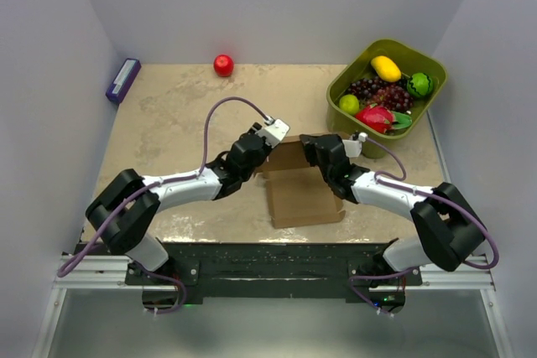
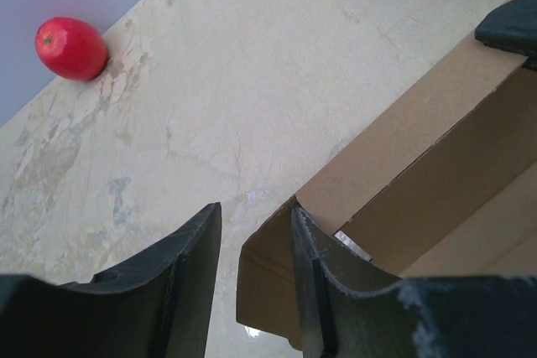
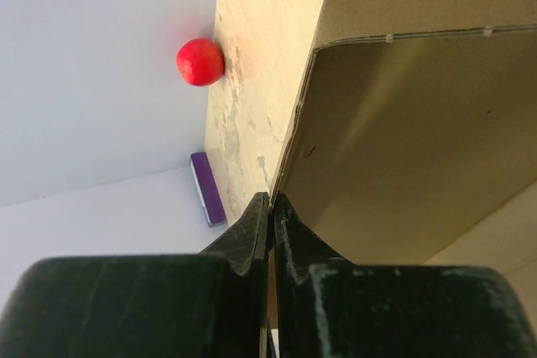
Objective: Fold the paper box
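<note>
The paper box is brown cardboard lying at the table's middle front, partly raised between the two arms. My left gripper is at its far-left corner. In the left wrist view the left gripper is open and straddles a corner flap of the paper box; the flap rests against the right finger, with a gap to the left one. My right gripper is at the far-right side. In the right wrist view the right gripper is shut on the edge of an upright panel of the paper box.
A green bin holding fruit stands at the back right, close to the right arm. A red fruit lies by the back wall, and a purple block leans at the left wall. White walls close in three sides.
</note>
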You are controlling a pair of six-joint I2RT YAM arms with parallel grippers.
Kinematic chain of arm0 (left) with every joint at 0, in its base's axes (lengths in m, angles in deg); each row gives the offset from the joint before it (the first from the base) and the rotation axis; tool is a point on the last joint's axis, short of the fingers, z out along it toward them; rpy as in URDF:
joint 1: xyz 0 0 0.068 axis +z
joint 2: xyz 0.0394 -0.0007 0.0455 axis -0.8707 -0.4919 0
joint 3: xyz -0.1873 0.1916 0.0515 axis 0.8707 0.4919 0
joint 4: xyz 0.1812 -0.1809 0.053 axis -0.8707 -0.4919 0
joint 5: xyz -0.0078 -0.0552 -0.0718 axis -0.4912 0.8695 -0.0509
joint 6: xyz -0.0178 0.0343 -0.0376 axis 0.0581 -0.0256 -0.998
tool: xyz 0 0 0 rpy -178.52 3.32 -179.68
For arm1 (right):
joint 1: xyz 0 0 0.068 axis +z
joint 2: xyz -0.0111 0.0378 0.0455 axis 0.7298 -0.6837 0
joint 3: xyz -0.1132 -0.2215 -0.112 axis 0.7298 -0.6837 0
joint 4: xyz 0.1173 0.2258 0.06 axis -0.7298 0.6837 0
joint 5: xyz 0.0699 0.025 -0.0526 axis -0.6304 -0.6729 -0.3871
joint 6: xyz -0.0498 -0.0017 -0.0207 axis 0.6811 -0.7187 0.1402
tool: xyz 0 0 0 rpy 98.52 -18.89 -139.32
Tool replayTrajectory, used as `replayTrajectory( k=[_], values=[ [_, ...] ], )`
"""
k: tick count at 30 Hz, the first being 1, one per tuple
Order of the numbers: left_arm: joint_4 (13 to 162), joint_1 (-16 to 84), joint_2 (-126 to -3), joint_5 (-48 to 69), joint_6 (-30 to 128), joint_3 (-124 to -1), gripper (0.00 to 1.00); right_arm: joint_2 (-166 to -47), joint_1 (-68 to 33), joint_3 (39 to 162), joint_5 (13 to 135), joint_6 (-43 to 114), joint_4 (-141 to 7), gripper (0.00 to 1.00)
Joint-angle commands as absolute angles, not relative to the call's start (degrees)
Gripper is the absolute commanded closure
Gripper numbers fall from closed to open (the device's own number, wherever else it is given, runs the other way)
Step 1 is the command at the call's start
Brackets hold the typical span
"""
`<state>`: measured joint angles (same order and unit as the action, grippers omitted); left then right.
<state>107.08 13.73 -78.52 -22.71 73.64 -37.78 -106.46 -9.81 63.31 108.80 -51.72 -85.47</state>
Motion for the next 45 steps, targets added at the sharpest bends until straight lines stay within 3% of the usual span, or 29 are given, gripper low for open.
replayTrajectory(
  k=[1, 10, 28, 45],
  values=[
    [115.51, 13.43, -79.36, -15.76, 77.19, -37.14, 0.57, -105.96, -9.16, 63.15, 108.50, -50.01, -87.53, 1.00],
    [111.47, 13.43, -78.04, -13.56, 81.49, -36.34, 0.56, -105.26, -9.08, 62.98, 108.41, -49.92, -87.53, 1.00],
    [101.54, 13.52, -74.88, -10.83, 85.89, -36.79, 0.38, -103.67, -9.16, 62.27, 108.94, -49.83, -87.09, 1.00],
    [102.24, 13.95, -74.70, -9.69, 89.94, -36.52, 0.38, -103.41, -9.25, 62.10, 108.41, -49.92, -87.44, 1.00]
  ],
)
